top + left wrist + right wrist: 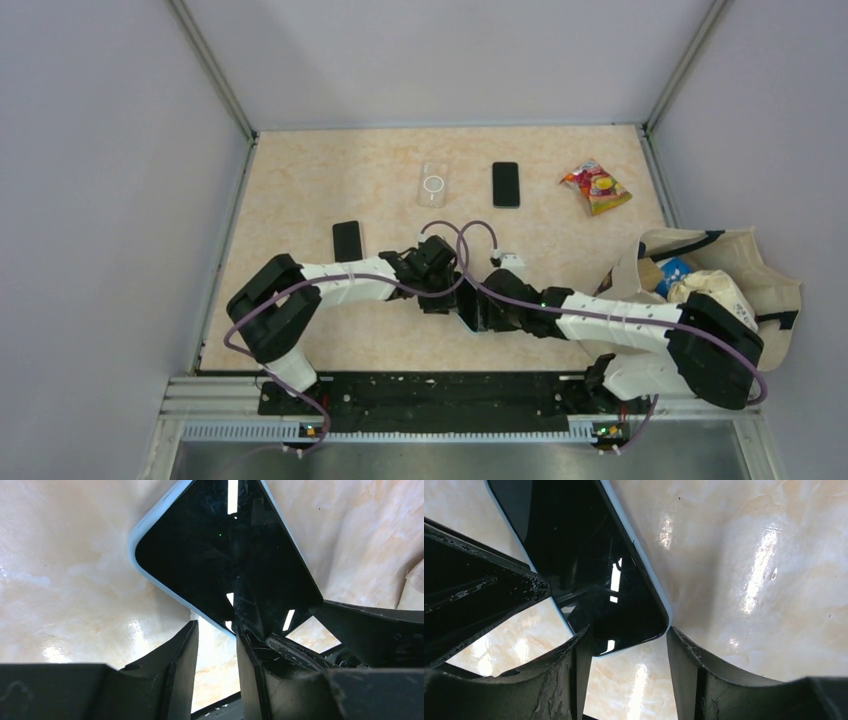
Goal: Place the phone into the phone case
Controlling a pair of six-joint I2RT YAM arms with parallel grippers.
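At mid-tabletop (300, 170), the left fingers (175, 670) stand apart, with a corner of the pale-edged phone (210, 555) between them. The right fingers (569, 680) straddle its other end, also parted; whether they pinch it cannot be told. The phone lies flat, apparently screen up, in a light-blue case but not fully pressed in along one side. The clear case (432, 184) sits empty, well apart at upper centre; pressing the phone fully into its blue case remains. The bag (770, 290) at the right edge holds a blue packet (677, 272), among other things.

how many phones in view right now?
3. A black rectangular phone lies left of centre; a second black phone lies farther back, right of the clear plastic case; a blue-rimmed black phone sits at both jaws, mostly hidden from above.
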